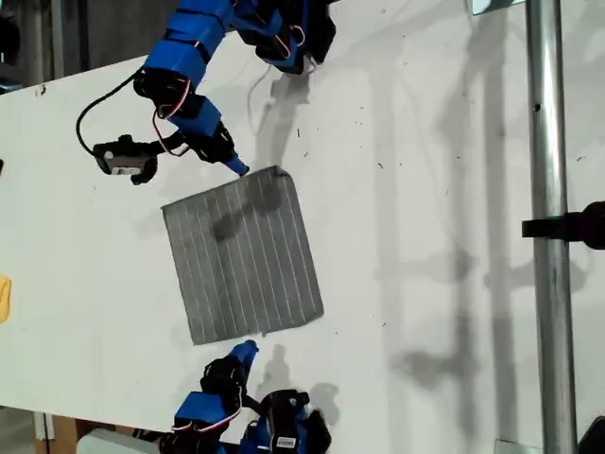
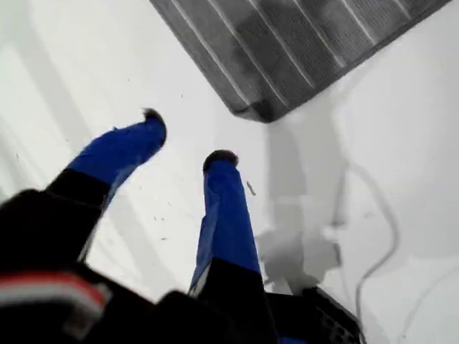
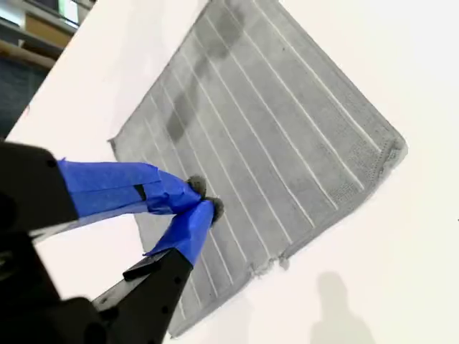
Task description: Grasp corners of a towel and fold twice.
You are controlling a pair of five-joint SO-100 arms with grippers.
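Hovering my first gripper (image 2: 185, 140), fingers spread and empty, just short of a corner (image 2: 258, 111) of the towel (image 1: 244, 255) lying flat on the worktop (image 1: 425, 236). Poising my second gripper (image 3: 204, 197), fingers pinched on nothing, over the opposite edge. Risking bunching the cloth instead of catching it.

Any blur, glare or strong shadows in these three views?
Exterior view: sharp, arm shadows fall across the towel and the white table. First wrist view: my first gripper soft-focused, table bright. Second wrist view: my second gripper slightly blurred, towel stripes crisp.
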